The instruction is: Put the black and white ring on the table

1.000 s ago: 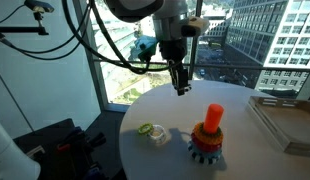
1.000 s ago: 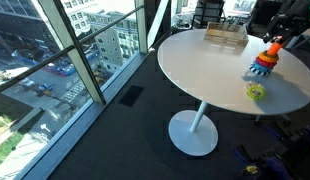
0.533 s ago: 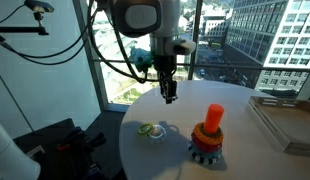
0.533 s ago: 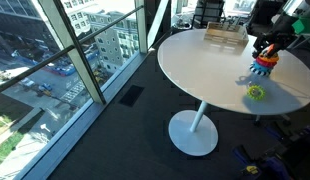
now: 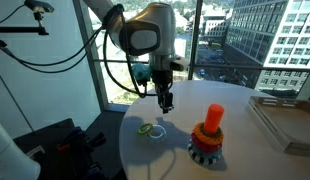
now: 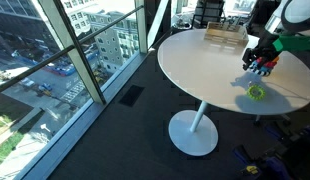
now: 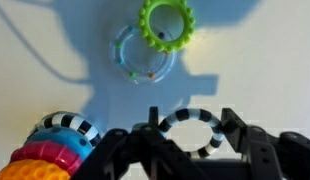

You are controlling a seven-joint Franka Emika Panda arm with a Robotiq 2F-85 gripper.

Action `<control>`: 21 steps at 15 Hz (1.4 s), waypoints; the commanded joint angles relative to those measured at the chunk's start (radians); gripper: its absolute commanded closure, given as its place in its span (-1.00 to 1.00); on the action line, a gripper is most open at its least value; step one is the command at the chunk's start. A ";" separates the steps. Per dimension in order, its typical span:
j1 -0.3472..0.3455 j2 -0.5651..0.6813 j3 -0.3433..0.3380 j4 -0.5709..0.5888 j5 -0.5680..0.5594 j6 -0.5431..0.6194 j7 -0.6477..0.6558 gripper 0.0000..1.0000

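My gripper [image 7: 192,132] is shut on the black and white ring [image 7: 195,122], held between its two fingers above the white table [image 7: 265,60]. In an exterior view the gripper [image 5: 166,104] hangs over the table's near-left part [image 5: 175,150], just above the yellow-green ring [image 5: 145,129]. In the wrist view the yellow-green ring [image 7: 167,26] lies ahead, next to a clear bluish ring [image 7: 145,57]. In an exterior view the gripper [image 6: 257,62] hovers near the table's far right [image 6: 195,60].
The stacking toy [image 5: 207,134] with an orange top and a black and white toothed base stands right of the gripper; its rings show at the wrist view's lower left [image 7: 55,150]. A flat tray [image 5: 285,120] lies at the table's right. Windows lie behind.
My gripper has moved left and down from beside the stacking toy towards the yellow-green ring, still holding the black and white ring.
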 commanded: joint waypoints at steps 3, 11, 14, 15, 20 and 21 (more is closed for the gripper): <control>0.014 0.062 -0.008 -0.001 -0.021 0.069 0.059 0.21; 0.022 0.152 -0.015 0.021 -0.012 0.103 0.079 0.21; 0.026 0.171 -0.018 0.027 -0.012 0.097 0.081 0.21; 0.027 0.174 -0.019 0.029 -0.014 0.095 0.082 -0.20; 0.027 0.178 -0.023 0.033 -0.013 0.086 0.080 -1.00; 0.026 0.172 -0.024 0.033 -0.013 0.081 0.078 -1.00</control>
